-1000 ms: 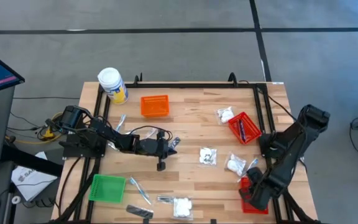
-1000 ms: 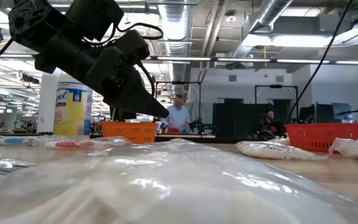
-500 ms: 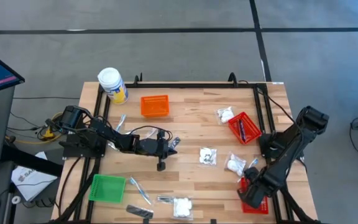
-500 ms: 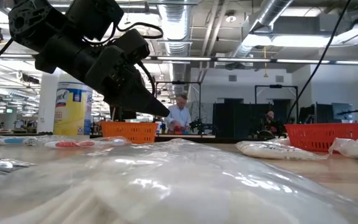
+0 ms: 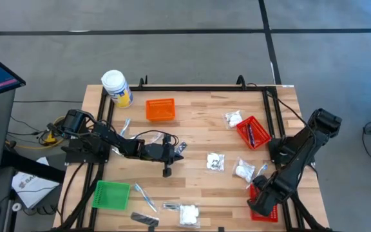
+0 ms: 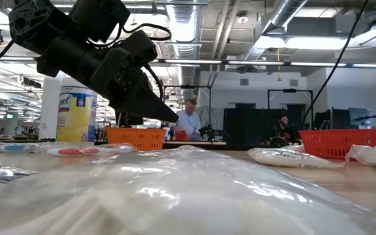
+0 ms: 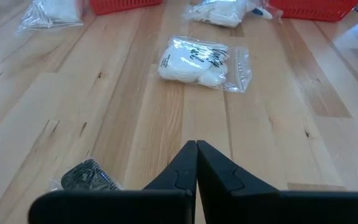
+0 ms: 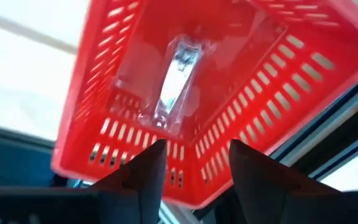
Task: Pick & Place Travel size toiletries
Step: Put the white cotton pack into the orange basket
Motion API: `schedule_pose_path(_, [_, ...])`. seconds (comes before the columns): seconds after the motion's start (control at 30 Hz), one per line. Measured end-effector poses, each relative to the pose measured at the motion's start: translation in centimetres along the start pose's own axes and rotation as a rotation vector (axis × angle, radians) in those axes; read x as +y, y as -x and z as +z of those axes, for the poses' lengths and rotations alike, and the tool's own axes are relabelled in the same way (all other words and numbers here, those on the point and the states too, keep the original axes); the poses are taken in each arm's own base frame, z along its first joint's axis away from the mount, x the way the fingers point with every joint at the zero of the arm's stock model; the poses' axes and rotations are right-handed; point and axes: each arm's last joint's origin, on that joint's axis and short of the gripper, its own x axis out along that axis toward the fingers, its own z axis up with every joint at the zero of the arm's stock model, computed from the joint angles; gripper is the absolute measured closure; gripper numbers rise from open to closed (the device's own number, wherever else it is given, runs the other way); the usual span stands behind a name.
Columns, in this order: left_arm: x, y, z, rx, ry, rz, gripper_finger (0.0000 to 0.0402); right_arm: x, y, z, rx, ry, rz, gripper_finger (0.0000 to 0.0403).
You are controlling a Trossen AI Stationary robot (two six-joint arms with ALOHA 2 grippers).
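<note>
My right pincer (image 8: 191, 165) hangs over the red basket (image 8: 278, 81) at the near right corner of the counter (image 5: 192, 132). Its two fingers stand apart and hold nothing. Inside this basket lies one silvery item in a clear wrapper (image 8: 176, 78), on the basket floor, free of my fingers.

My left pincer (image 7: 196, 163) is low over the middle of the counter, its fingers pressed together with nothing between them. Just beside its tip lies a small dark sachet (image 7: 86, 176). In front of it lies a white lumpy packet (image 7: 201, 59).

Other toiletries are spread on the counter: a white packet (image 5: 233, 118) touching a second red basket (image 5: 252, 132), another white packet (image 5: 243, 171) near my right arm, one more (image 5: 188, 214) at the near edge, and a thin stick (image 5: 143, 195) beside the green basket (image 5: 110, 194).
</note>
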Motion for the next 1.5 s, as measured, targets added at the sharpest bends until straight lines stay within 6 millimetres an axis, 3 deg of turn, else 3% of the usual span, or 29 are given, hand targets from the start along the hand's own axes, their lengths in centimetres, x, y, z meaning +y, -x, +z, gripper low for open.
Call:
schedule_pose_path(0.27, [0.0,0.0,0.0,-0.002,0.001,0.001,0.0399,-0.2,3.9,-0.3,-0.048,0.013,0.045,0.0219])
schedule_pose_path(0.63, [-0.4,0.1,0.0,0.001,0.004,-0.030,0.0399,0.6,8.5,1.3,-0.392,0.200,0.206,0.0246])
schedule_pose_path(0.9, [-0.7,0.2,-0.1,0.002,-0.001,-0.042,0.0399,1.8,9.5,3.7,-0.513,0.328,0.212,0.0270])
schedule_pose_path(1.17, [-0.7,0.2,-0.1,0.001,-0.006,-0.042,0.0399,2.1,9.9,4.5,-0.589,0.347,0.215,0.0302])
schedule_pose_path(1.5, [-0.7,0.2,-0.1,0.000,-0.011,-0.041,0.0399,2.2,9.6,4.9,-0.708,0.342,0.222,0.0392])
